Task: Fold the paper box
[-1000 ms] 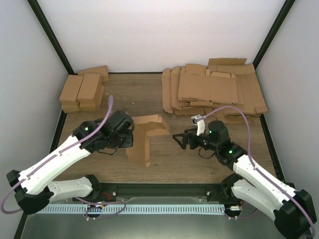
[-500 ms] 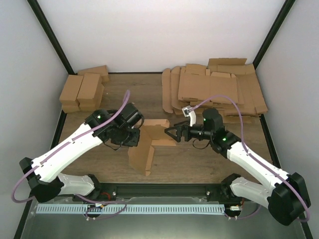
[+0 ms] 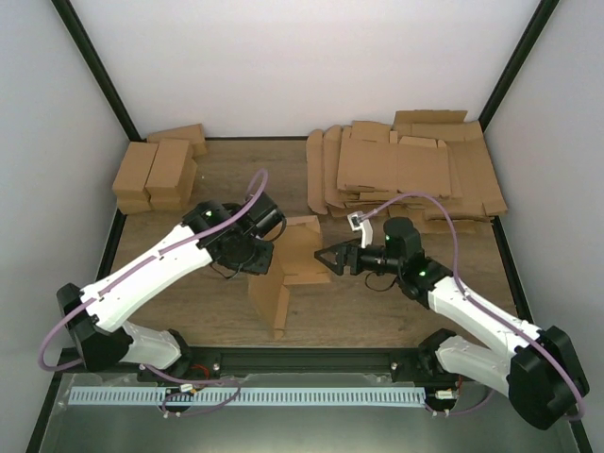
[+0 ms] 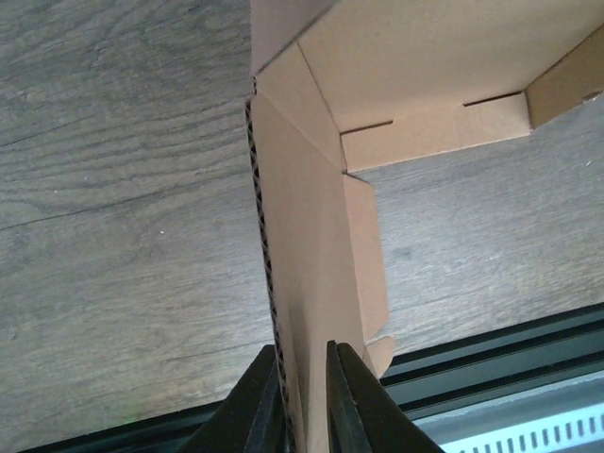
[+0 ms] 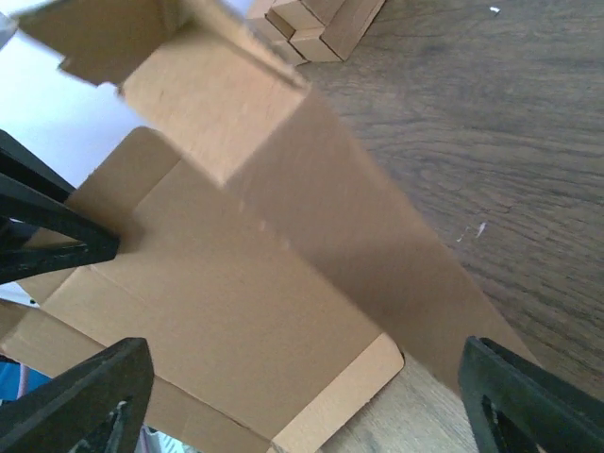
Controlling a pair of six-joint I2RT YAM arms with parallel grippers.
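There is room on the table (image 3: pixel 377 307) to either side of the paper box (image 3: pixel 281 274), which stands in the middle, close to the front rail (image 3: pixel 311 360) and between my two arms. The heap of flat blanks (image 3: pixel 406 170) at the far right comes close to the box's back edge, while the finished boxes (image 3: pixel 159 175) at the far left sit well apart from it. The box is half formed: one long wall stands upright with its corrugated edge showing, a flap is folded in at the corner, and the rest lies open toward the right. My left gripper (image 4: pixel 304 401) reaches in from the left on a stretched arm, jaws narrow and pinching that upright wall. My right gripper (image 3: pixel 324 260) points left, jaws spread wide, with the open panel just in front of them
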